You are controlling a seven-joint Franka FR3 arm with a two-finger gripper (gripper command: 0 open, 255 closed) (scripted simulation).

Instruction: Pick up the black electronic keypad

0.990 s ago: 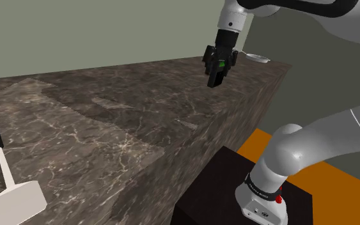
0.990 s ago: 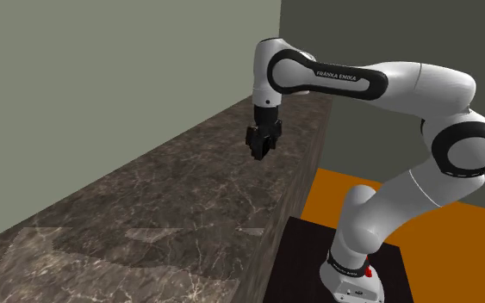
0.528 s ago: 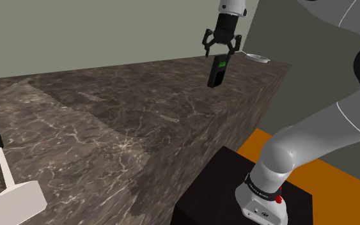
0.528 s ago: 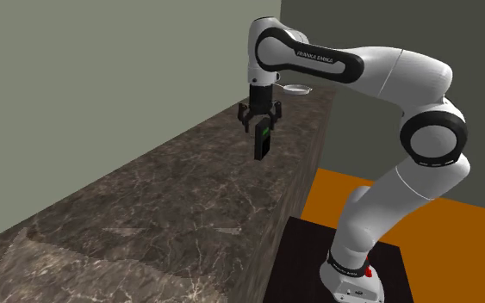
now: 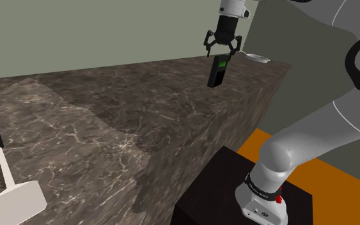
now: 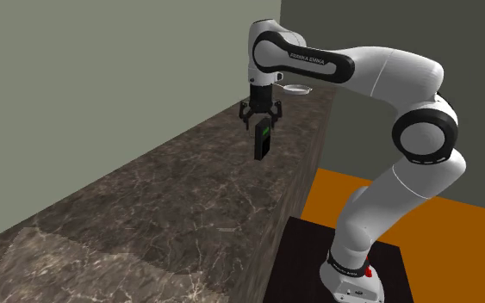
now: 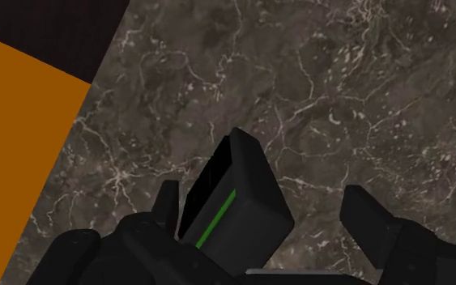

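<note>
The black keypad [image 5: 217, 71] with a green strip stands on end, slightly tilted, over the far part of the dark marble counter [image 5: 108, 121]. In the second exterior view the keypad [image 6: 264, 143] sits just below the black gripper [image 6: 262, 119]. The gripper [image 5: 222, 54] hovers over its upper end with the fingers spread wider than the keypad. In the wrist view the keypad [image 7: 236, 202] lies between the fingers of the gripper [image 7: 266, 209]. It is close to one finger and a clear gap separates it from the other. Its lower end seems to rest on the counter.
A white spatula-like tool with a black handle [image 5: 6, 176] lies at the counter's near end. A small white dish [image 5: 257, 58] sits at the far corner beyond the gripper. The counter's edge drops to an orange floor [image 5: 338, 185] beside the dark stand [image 5: 217, 192].
The gripper, earlier low and closed around the keypad, has risen and spread its fingers. The keypad has stayed at about the same spot. The arm's elbow has swung upward.
</note>
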